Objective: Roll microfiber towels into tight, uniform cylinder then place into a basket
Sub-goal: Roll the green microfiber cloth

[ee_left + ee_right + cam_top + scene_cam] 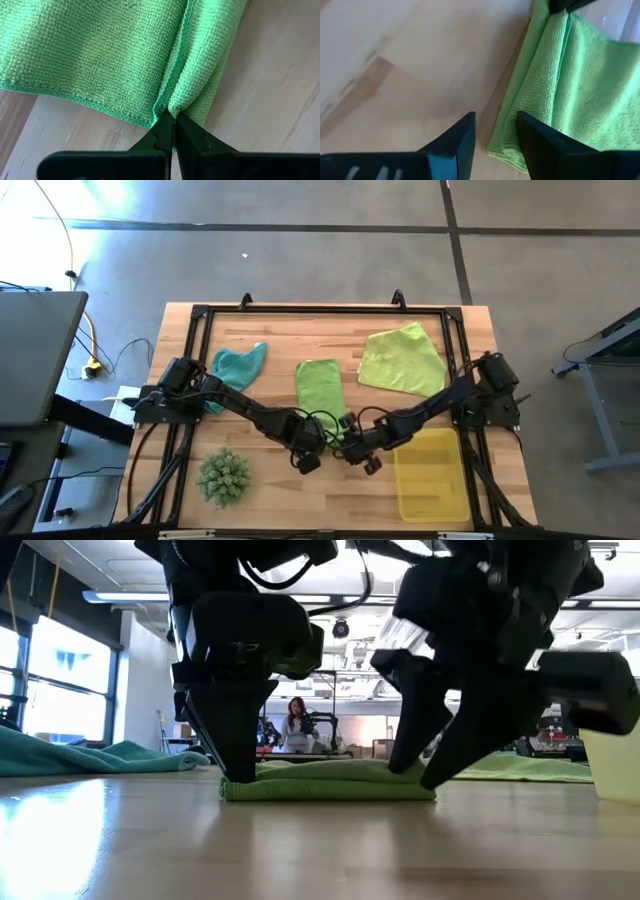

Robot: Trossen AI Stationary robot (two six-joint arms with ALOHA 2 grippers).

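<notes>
Left gripper point(172, 120) is clenched on the near edge of the bright green towel point(320, 388), its 2 fingertips pressed together with a small pucker of cloth pinched between them, as the left wrist view shows. Right gripper point(496, 131) stands with its jaws parted at the same end of that towel; in the right wrist view one finger point(457, 137) is over bare wood and the other at the towel's corner, with nothing held between them. In the low view both grippers come down onto the folded green towel point(328, 780), the 2 sets of fingers at its opposite ends, tips at the table point(300, 850).

From above, the bright green towel lies as a narrow folded strip at the middle of the table point(330, 490), flat and not rolled. A teal towel point(238, 367) lies loose to its left, partly under the left arm. A pale yellow-green towel point(402, 360) lies spread out to the right, near the far edge. Just right of the 2 grippers sits the basket point(432, 475), a yellow translucent bin with no towel in it. A spiky green ball point(223, 476) rests at the near left of the table, apart from the towels.
</notes>
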